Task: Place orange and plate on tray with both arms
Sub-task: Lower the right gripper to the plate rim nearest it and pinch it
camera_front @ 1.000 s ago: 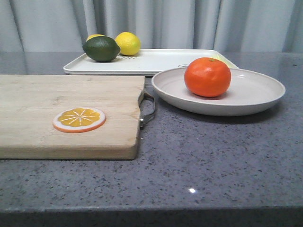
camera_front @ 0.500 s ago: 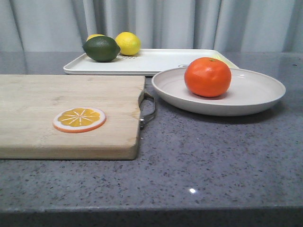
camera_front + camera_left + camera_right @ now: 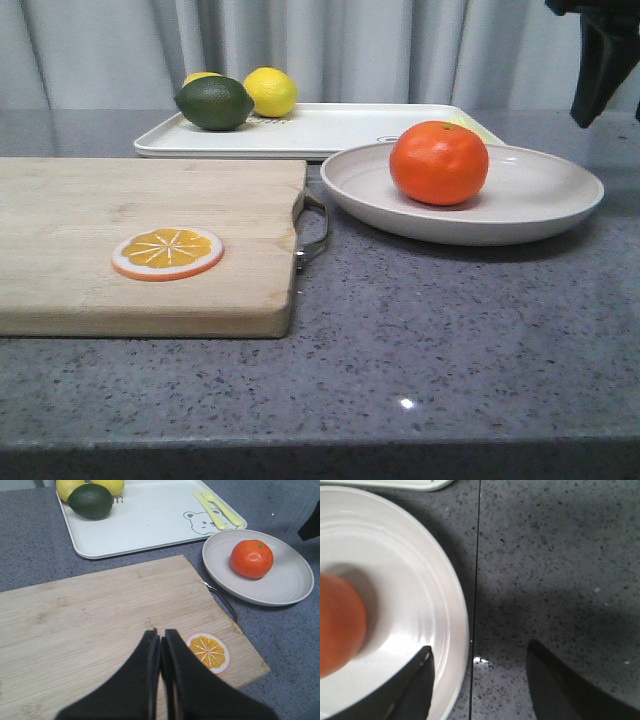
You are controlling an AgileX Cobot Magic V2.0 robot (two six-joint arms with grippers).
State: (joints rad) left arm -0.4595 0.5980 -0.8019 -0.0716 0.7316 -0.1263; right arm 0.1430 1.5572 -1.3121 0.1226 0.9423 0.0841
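The orange (image 3: 438,162) sits in the off-white plate (image 3: 545,205) on the grey counter, just in front of the white tray (image 3: 330,128). All three also show in the left wrist view: the orange (image 3: 251,558), the plate (image 3: 292,582), the tray (image 3: 145,522). My right gripper (image 3: 480,647) is open above the plate's (image 3: 415,575) right rim, with one finger over the dish and the other over the counter; the orange (image 3: 337,625) is beside it. Part of the right arm (image 3: 598,65) shows at the top right. My left gripper (image 3: 160,632) is shut and empty above the cutting board.
A wooden cutting board (image 3: 120,200) with a metal handle (image 3: 313,232) lies at the left and carries an orange slice (image 3: 167,252). A lime (image 3: 214,102) and lemons (image 3: 270,91) sit at the tray's left end. A yellow fork and knife (image 3: 218,509) lie at its right end.
The right arm has come into the front view at the top right, above the plate's far right. The orange, plate and tray have not moved.
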